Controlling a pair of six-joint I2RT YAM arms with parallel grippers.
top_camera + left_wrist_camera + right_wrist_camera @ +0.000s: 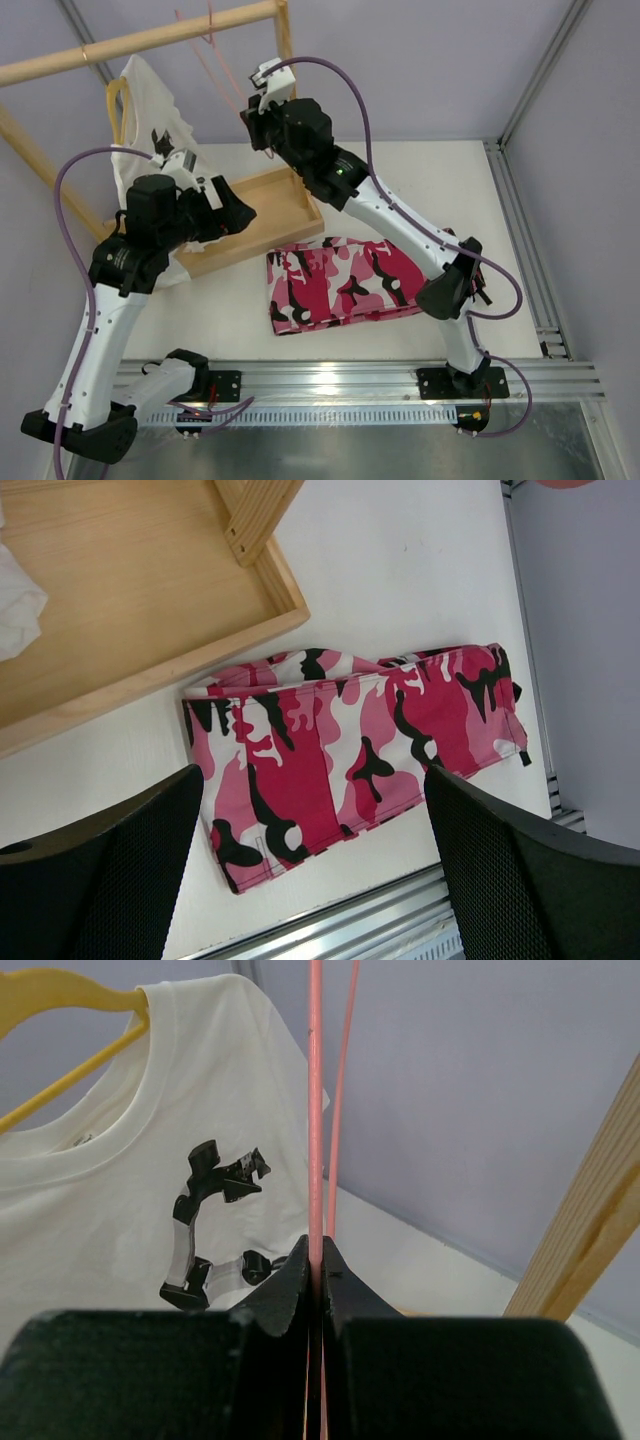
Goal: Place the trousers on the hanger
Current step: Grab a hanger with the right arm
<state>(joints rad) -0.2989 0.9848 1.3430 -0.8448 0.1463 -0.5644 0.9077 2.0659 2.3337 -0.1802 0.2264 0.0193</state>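
Observation:
The folded pink, white and black camouflage trousers (345, 283) lie flat on the white table in front of the wooden tray; the left wrist view shows the trousers (350, 750) from above. My left gripper (312, 771) hovers over them, open wide and holding nothing, near the tray (235, 215). The thin pale-pink wire hanger (215, 65) hangs from the wooden rail at the back. My right gripper (252, 110) is raised to it and shut on one of the hanger's wires (316, 1110), pinched between the fingertips (320, 1252).
A white T-shirt with black print (120, 1180) hangs on a yellow hanger (60, 1000) left of the pink one. The wooden rail (140, 45) and its posts (590, 1220) frame the rack. A wooden tray (285, 190) sits under it. An aluminium rail (350, 380) runs along the near edge.

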